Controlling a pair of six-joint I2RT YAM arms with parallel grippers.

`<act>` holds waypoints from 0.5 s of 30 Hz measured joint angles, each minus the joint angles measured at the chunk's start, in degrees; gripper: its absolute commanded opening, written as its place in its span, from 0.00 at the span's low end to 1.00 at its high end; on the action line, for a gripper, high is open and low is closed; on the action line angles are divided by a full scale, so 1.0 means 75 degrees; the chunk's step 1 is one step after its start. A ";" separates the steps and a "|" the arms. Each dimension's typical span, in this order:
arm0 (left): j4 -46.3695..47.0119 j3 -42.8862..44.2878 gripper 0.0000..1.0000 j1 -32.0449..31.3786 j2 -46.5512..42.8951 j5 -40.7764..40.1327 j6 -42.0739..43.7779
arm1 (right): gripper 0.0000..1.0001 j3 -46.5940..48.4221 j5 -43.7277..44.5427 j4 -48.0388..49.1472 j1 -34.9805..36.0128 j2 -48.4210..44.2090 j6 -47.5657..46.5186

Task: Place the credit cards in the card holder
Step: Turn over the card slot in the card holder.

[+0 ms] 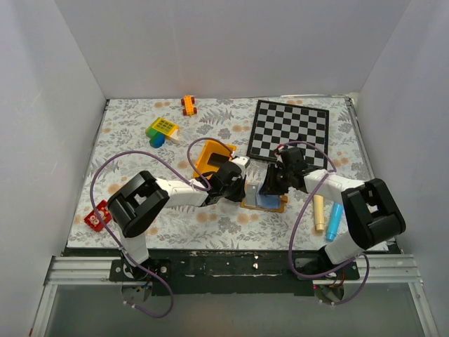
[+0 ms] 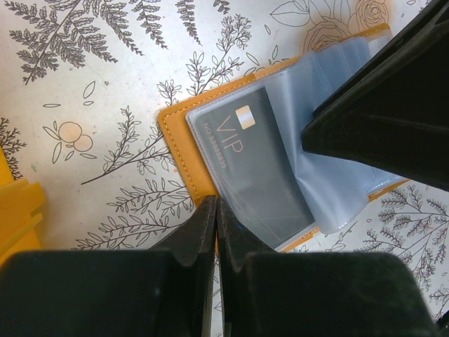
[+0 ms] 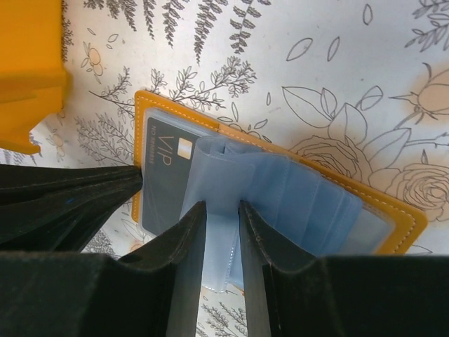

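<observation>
The card holder lies open on the table, between the two arms and just beside a yellow bin. The left end effector is clenched on nothing, its tips pressing on the holder's tan edge, apparently to pin it flat so it cannot slide or fold. The right end effector is part open around a bunch of the clear sleeves, about to grasp them, probably to expose a free pocket. One black credit card marked VIP sits in the bottom sleeve.
</observation>
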 measured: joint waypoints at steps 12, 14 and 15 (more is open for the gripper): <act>-0.0009 0.0003 0.00 0.0006 0.0000 0.0000 0.0003 | 0.34 0.0023 -0.0615 0.0592 -0.0020 0.0219 0.0082; -0.0009 0.0003 0.00 0.0006 0.0000 0.0000 0.0003 | 0.34 0.0023 -0.0801 0.0740 -0.0003 0.0306 0.0102; -0.0009 0.0003 0.00 0.0006 0.0000 0.0000 0.0003 | 0.34 0.0023 -0.0883 0.0807 0.0009 0.0358 0.0119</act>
